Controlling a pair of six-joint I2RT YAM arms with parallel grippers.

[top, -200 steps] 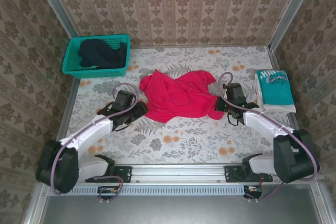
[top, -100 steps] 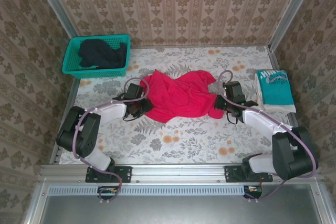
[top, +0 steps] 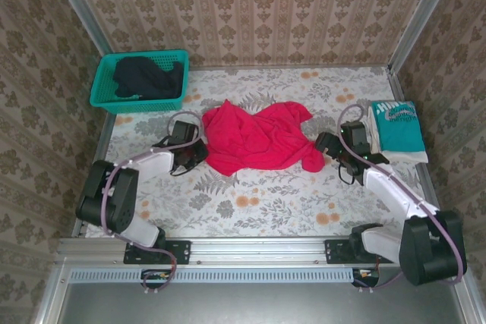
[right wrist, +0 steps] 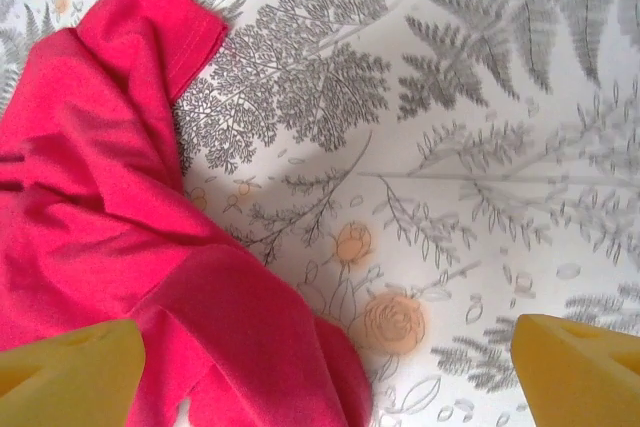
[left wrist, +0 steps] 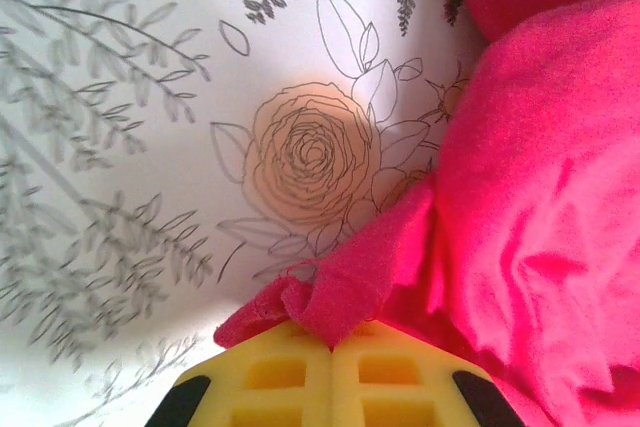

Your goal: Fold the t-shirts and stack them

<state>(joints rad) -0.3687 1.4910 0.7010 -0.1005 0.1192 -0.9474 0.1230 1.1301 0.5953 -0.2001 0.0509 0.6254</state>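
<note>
Grip passing from right pincer (top: 326,145) to left pincer (top: 199,152) on the red shirt (top: 258,138)

Crumpled and unfolded, the red shirt is lying in the middle of the bench (top: 266,202), bunched into ridges with one sleeve poking toward the right. The left pincer is now clamping a fold of its left edge. In the left wrist view the yellow pads are meeting tight, with a tongue of red cloth squeezed between them. A second ago those jaws were standing apart just beside the cloth, so this hold is fresh.

The right pincer is doing the opposite. It was pinching the shirt's right side a moment back. Now its fingers are standing wide apart with nothing between them, and the arm is sitting a little further right, near the shirt but off it. The shirt itself is lying much where it was.

Further out, the teal shirt (top: 399,128) is resting folded at the right edge of the bench, just beyond the right arm. The dark shirt (top: 148,77) is sitting heaped in the basket (top: 102,100) at the far left corner.

Judging by this, the folding is only starting: one shirt looks done, one is waiting, and the red one is still wanting to be spread flat. With only the left side held, the right pincer is probably going to need a new hold, perhaps on a hem, before the cloth can be pulled smooth.
</note>
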